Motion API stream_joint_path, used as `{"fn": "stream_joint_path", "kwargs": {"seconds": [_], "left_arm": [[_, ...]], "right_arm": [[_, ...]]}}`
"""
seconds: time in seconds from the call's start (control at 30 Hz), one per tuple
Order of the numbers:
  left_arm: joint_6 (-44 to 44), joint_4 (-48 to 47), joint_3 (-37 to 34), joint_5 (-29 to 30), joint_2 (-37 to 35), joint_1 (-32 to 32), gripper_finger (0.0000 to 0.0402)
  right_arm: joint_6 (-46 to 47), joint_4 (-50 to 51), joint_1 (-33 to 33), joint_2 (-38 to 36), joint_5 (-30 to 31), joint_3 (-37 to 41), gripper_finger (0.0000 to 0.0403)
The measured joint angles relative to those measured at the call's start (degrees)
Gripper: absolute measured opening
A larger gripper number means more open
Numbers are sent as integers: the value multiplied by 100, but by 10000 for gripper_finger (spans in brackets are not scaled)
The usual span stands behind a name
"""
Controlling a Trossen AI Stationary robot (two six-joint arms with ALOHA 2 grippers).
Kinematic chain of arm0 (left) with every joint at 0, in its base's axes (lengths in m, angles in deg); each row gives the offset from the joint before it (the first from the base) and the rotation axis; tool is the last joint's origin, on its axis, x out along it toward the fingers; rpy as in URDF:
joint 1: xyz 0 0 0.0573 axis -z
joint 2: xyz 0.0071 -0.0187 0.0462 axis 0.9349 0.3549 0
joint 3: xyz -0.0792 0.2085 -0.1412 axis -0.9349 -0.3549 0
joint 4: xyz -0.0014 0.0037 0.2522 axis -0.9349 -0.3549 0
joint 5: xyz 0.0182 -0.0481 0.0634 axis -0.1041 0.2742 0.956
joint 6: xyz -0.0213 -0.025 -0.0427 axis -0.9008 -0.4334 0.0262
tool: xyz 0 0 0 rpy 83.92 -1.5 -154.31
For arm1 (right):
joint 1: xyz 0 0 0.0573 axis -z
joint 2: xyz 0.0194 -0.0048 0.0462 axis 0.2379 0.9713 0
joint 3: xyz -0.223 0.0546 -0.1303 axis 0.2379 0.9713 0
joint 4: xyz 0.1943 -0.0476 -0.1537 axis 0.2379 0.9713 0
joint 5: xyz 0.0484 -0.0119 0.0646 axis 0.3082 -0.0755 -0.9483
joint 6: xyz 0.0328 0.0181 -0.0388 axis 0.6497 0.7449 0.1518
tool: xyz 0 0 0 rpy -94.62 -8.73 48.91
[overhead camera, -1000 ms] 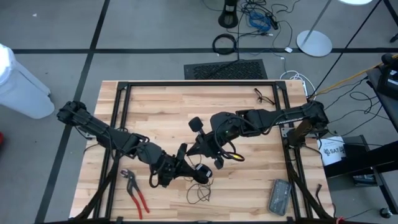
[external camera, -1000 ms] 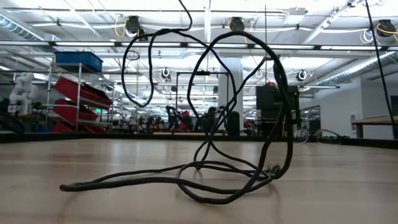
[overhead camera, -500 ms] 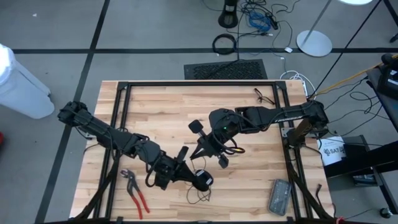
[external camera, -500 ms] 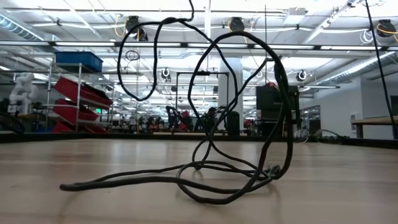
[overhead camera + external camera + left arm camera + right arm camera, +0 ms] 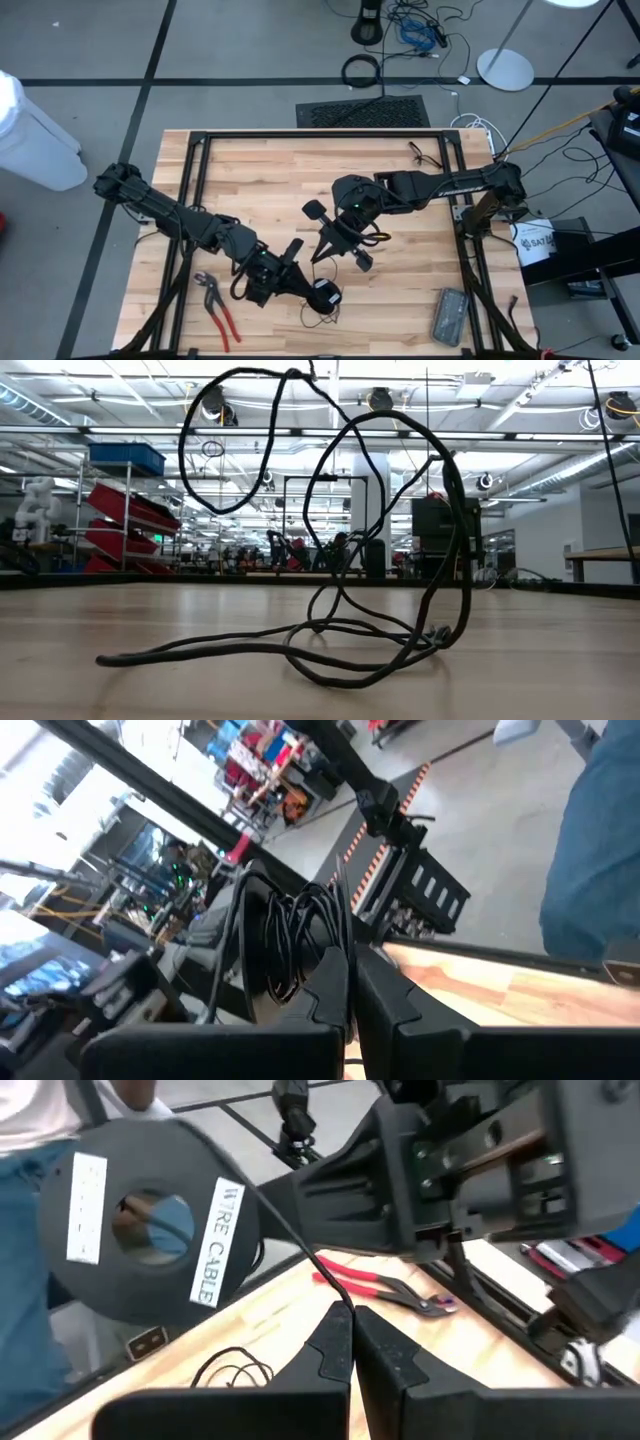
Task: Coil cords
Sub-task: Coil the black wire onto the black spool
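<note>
Black cord runs taut from the clenched right hand at frame centre to the spool gripped by the left hand, lower centre. Loose loops on the desk remain; coiling looks partway done.

The left pincer has its two dark fingers pressed together, tips meeting with no gap. Just beyond them hangs a bundle of thin black cord, several strands looped side by side (whether the tips pinch a strand cannot be told). Past it, a strip of the wooden table shows, with a black metal frame rising at its edge. Blue fabric fills one side.
</note>
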Motion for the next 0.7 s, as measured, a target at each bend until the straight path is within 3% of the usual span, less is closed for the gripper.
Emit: {"fn": "stream_joint_path", "kwargs": {"seconds": [0.13,0.7], "left_arm": [[104,82,0,-114,1,28,8],[141,372,-2,-289,3,40,8]], "right_arm": [[85,-22,74,125,-404,-2,0],[128,-142,87,297,-1009,-2,0]]}}
